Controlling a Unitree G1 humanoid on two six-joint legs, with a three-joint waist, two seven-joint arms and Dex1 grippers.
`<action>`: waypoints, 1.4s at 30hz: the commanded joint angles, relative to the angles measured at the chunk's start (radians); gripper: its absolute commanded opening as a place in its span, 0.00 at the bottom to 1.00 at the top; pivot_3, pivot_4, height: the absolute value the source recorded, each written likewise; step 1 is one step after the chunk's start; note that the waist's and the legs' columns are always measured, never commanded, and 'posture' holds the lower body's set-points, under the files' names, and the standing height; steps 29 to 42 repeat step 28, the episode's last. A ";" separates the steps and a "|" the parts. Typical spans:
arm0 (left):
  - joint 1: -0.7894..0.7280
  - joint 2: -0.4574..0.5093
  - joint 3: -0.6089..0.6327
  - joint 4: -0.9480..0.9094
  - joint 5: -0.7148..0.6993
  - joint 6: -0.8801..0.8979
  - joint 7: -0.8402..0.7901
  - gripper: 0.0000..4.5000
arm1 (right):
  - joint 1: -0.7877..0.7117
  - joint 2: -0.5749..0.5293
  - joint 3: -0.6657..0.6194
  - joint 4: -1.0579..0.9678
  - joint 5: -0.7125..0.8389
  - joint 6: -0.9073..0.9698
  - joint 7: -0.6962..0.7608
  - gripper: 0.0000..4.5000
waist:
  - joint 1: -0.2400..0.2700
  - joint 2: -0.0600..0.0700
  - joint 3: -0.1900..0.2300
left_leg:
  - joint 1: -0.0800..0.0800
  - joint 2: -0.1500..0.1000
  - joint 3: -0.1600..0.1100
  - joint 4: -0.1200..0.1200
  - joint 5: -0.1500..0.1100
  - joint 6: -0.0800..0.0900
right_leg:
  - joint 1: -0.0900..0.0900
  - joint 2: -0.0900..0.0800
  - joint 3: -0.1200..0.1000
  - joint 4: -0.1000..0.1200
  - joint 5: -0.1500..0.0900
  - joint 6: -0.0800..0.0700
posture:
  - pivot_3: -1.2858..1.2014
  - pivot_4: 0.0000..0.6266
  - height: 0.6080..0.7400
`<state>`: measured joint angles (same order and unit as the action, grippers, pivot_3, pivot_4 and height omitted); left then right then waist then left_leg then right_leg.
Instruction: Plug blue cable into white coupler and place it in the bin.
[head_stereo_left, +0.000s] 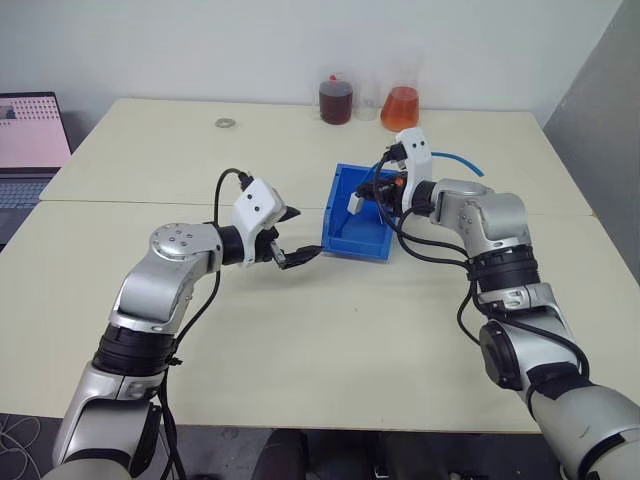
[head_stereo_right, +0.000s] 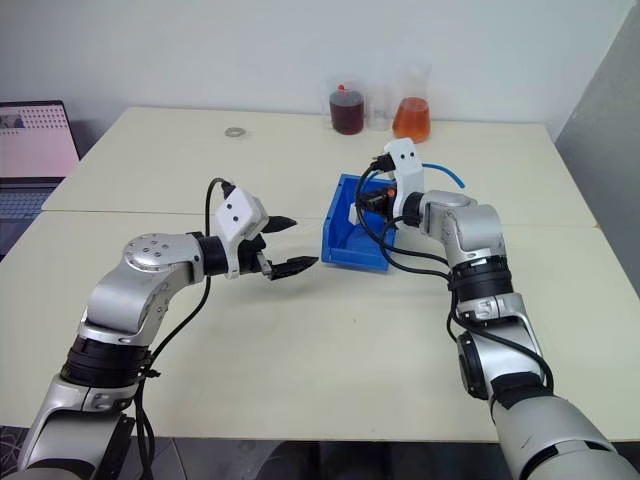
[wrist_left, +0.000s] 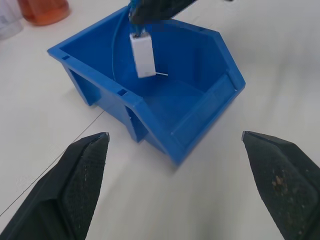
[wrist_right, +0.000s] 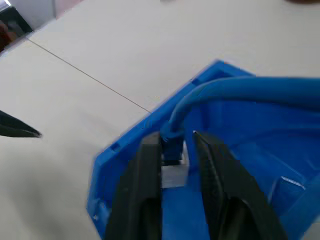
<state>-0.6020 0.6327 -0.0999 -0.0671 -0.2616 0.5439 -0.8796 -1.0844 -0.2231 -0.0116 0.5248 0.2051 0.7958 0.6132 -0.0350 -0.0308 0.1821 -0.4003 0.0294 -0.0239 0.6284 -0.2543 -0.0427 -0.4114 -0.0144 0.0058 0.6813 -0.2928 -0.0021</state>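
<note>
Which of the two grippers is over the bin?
The right gripper, holding the blue cable and white coupler above the bin; the left gripper hovers open beside it.

The bin (wrist_left: 197, 117) looks like smooth, slightly glossy blue plastic. The coupler (wrist_left: 142, 54) is matt white plastic; the cable (wrist_right: 240, 90) has a smooth blue jacket. The left gripper (wrist_left: 182, 185) has matt black fingers (wrist_left: 82, 175) with a finely grained, scuffed surface. The table (head_stereo_left: 330, 340) is a smooth, matt cream laminate. At upper centre stand clear beakers (head_stereo_left: 336, 98).
</note>
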 joint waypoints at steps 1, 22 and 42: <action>-0.033 -0.009 -0.002 -0.020 0.010 -0.016 0.007 1.00 | -0.080 -0.032 0.020 0.104 -0.025 -0.068 0.037 0.44 | 0.001 0.000 0.000 | 0.000 0.000 0.000 0.000 0.000 0.000 | 0.000 0.000 0.000 0.000 0.000 0.000 | 0.52 0.24 1.00; 0.186 0.017 0.257 -0.125 -0.039 0.085 0.193 1.00 | 0.434 -0.448 -0.111 -0.798 0.098 0.095 0.230 0.99 | 0.008 0.000 0.000 | -0.002 0.000 -0.002 0.002 0.000 0.000 | 0.001 -0.004 -0.001 -0.001 0.001 0.002 | 0.52 0.24 1.00; 0.276 0.058 0.322 -0.110 -0.029 0.021 0.208 1.00 | 0.750 -0.370 -0.284 -1.006 0.155 0.057 0.104 0.99 | 0.009 0.000 0.000 | 0.001 -0.001 -0.001 0.004 0.000 0.000 | 0.003 -0.004 -0.001 0.001 0.002 0.004 | 0.52 0.24 1.00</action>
